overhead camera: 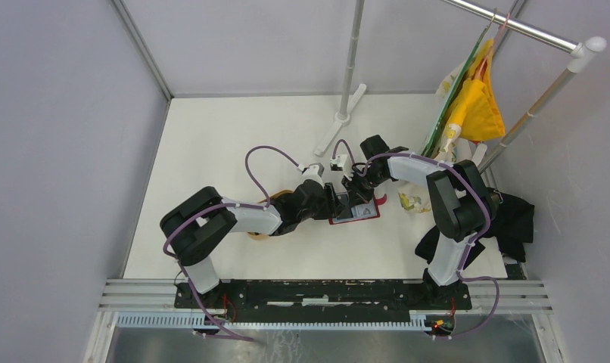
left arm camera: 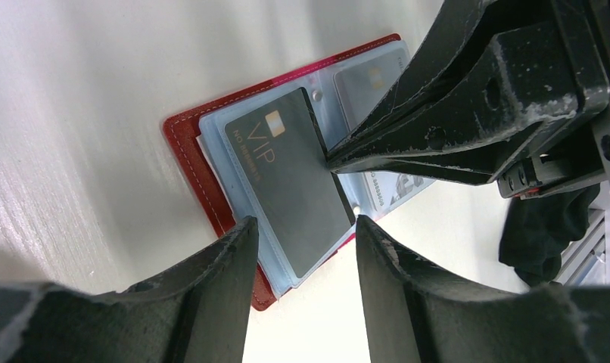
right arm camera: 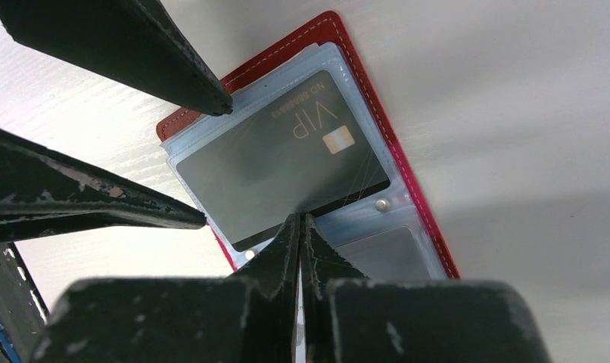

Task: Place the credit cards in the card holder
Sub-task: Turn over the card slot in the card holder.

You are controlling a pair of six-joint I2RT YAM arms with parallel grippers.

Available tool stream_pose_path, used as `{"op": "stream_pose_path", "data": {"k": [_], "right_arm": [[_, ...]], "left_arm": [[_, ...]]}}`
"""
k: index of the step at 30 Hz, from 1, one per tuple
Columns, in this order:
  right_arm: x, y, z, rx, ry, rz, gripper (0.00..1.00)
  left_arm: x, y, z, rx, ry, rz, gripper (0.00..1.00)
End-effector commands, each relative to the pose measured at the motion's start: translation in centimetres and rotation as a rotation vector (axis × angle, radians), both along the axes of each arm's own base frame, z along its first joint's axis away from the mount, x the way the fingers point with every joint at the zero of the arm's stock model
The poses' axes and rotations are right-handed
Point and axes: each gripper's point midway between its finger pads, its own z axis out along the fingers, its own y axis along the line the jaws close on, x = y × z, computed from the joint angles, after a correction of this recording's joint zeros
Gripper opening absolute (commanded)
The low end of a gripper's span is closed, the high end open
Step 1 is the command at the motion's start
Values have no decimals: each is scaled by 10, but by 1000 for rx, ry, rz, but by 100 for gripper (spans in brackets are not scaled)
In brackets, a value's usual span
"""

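Pale grey walls close in a white table (overhead camera: 211,151). A metal rail (overhead camera: 514,26) at the far right carries a yellow cloth (overhead camera: 480,110), and a black cloth (overhead camera: 514,219) lies at the right edge.

Near the middle of the table lies the small red leather-like card holder (overhead camera: 356,218), open and flat, with its red snap tab (overhead camera: 380,201) sticking out to the right. Its grey-blue clear pocket panels (left arm camera: 215,132) face up. A black card with gold "VIP" lettering (left arm camera: 287,181) sits on the left panel, slightly askew. Whether it is inside the sleeve or only on top of it I cannot tell. A pale grey card (left arm camera: 362,79) shows through another pocket beside it.

The left gripper (left arm camera: 303,223) reaches in from the left with its jaws apart. Its two fingers (left arm camera: 226,265) stand either side of the black card's near end and do not pinch it. The right gripper (right arm camera: 299,221) comes from the far right with its jaws pressed together. Its tip touches the black card's long edge close to the holder's spine.

A bit of an oval tan wooden tray (overhead camera: 258,236) shows under the left arm.
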Motion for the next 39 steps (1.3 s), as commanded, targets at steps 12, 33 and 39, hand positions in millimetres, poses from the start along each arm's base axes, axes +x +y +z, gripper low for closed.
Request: {"op": "stream_pose_path", "data": {"k": [12,33,39], "right_arm": [[9,-2,1,-13,-24,0,3],[11,3,18,37,-52,9,4],[21,-3,46,99,-116,-24,9]], "left_arm": [[7,-3,2,-61,42,46,58],[8,-22,16,-136,42,-36,56],[9,-25,27,-148,17,-50,55]]}}
